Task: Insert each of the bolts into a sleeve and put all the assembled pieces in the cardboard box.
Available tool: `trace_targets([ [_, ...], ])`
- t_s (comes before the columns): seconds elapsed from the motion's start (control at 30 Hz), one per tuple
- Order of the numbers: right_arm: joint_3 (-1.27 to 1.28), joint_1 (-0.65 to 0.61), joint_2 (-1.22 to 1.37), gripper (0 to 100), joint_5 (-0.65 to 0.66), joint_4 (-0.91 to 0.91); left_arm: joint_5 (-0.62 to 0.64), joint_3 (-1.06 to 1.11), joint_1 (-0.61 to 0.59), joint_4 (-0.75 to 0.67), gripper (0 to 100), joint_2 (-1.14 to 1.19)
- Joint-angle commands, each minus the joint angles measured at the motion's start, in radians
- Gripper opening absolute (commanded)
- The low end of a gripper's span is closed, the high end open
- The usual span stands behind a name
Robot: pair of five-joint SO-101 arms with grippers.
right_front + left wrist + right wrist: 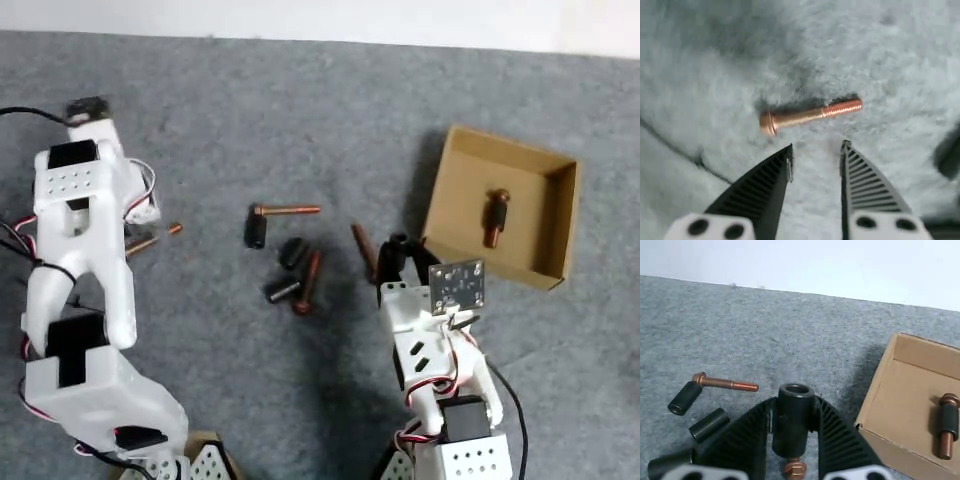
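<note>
- High view: the cardboard box [462, 200] sits on the grey mat [250, 110] at the right, with one assembled piece [496, 217] lying inside it.
- The right gripper [398, 255] is just beside the box's near-left corner. A loose bolt [363, 250] lies on the mat close to its other side.
- Mid-mat lie a long bolt [290, 210], a second bolt [308, 282] and three black sleeves [292, 253] — all loose and near one another.
- The left arm [80, 250] stands over the mat's left side, and the left-side bolt [158, 238] pokes out from under it.
- Left wrist view: the left gripper [817, 149] is released, its jaws spread, holding nothing. The left-side bolt [810, 114] lies crosswise on the mat just past the fingertips, apart from them.
- Right wrist view: the right gripper [795, 407] is clamped on the held sleeve [795, 420], whose open end shows.
- A bolt head [795, 469] shows at the sleeve's other end — I cannot tell whether it sits inside.
- The box [910, 405] is off to one side, with the assembled piece [948, 425] in it.
</note>
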Motion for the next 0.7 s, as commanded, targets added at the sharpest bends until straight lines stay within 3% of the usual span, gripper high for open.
trace_targets([
  [0.0,0.081,0.005,-0.013,0.4,0.011,-0.038,0.407,-0.045,0.022,0.089,14,-0.062],
  [0.1,0.081,0.005,-0.013,0.4,0.011,-0.038,0.575,-0.042,0.021,0.117,14,-0.053],
  [0.23,0.081,0.005,-0.013,0.4,0.011,-0.038,0.677,0.007,0.050,0.118,14,-0.051],
  [0.67,0.111,0.005,-0.012,0.4,0.077,-0.035,0.845,0.289,0.059,-0.342,14,-0.053],
])
